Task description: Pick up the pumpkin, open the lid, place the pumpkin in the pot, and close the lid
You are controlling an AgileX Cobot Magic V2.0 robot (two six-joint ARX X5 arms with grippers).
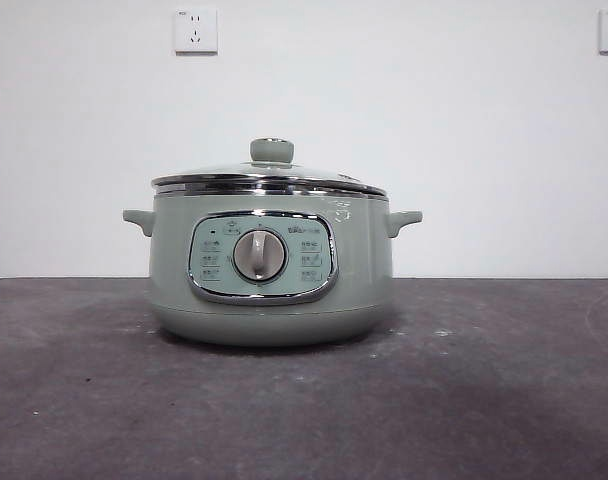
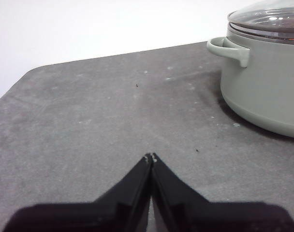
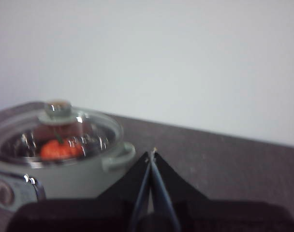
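Pumpkin in, lid on: the job looks finished.

The pumpkin [image 3: 59, 149] shows orange through the glass lid [image 1: 270, 172], which sits squarely on the pot [image 1: 272, 262]. My left gripper [image 2: 150, 157] and right gripper [image 3: 151, 152] both hang beside the pot with jaws together, holding nothing. I judge nothing remains but to wait clear.

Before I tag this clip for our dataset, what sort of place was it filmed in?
Likely a bare lab test bench, not a kitchen: one pot alone on a scuffed dark table, against a plain white wall with a socket.
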